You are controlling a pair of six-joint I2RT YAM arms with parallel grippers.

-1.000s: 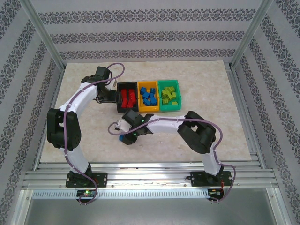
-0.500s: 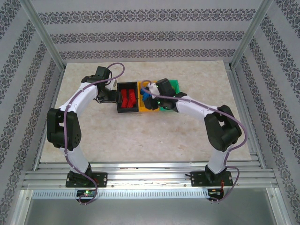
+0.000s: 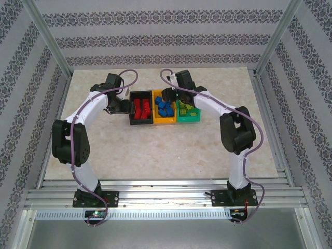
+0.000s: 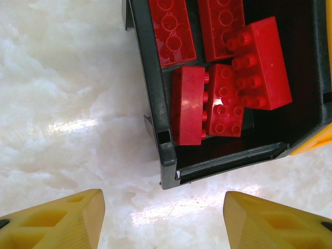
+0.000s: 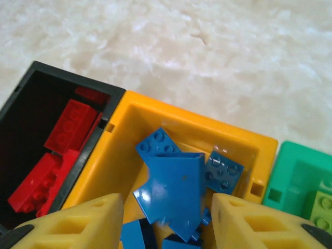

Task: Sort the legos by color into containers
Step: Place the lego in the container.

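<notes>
Three containers stand side by side: black bin (image 3: 130,110), orange-yellow bin (image 3: 165,122), green bin (image 3: 189,120). Red legos (image 4: 223,98) lie in the black bin (image 4: 155,119), blue legos (image 3: 165,108) in the orange-yellow one, lime legos (image 3: 188,108) in the green one. My right gripper (image 3: 167,96) hangs over the orange-yellow bin (image 5: 197,124), open. A large blue brick (image 5: 174,194) is blurred between its fingers (image 5: 78,223) with a gap on each side. My left gripper (image 4: 163,218) is open and empty over the table, beside the black bin's near left corner.
The bins sit at the back middle of the pale marble tabletop (image 3: 155,150). The green bin's corner (image 5: 295,171) and a lime brick (image 5: 324,207) show at the right of the right wrist view. Metal frame posts (image 3: 46,36) and patterned walls ring the table.
My right arm swung from the table's front middle up over the orange-yellow bin carrying a blue brick, and its jaws have opened off the brick. The left arm has not moved.
</notes>
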